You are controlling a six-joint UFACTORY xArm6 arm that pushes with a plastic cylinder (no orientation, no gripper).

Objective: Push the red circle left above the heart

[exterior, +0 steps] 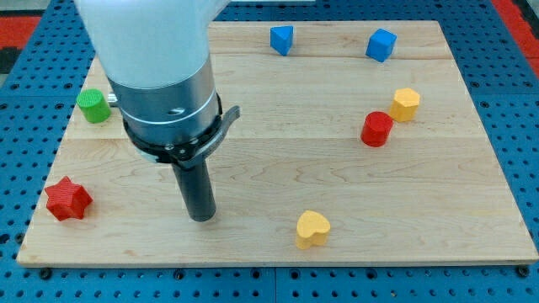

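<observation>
1. Red circle (377,129) sits near the desk's (269,101) right edge, just beside a yellow block (405,103).
2. Yellow heart (312,229) lies near the bottom edge.
3. My tip (201,217), a plain rod end effector with nothing to open and holding nothing, rests left of the heart, well apart from the circle.

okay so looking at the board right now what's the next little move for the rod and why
Probably swing my tip round to the view's right of the red circle. My tip sits far off at the view's left, touching no block, and the circle lies up and right of the yellow heart, so pushing left needs contact from its right side.
</observation>
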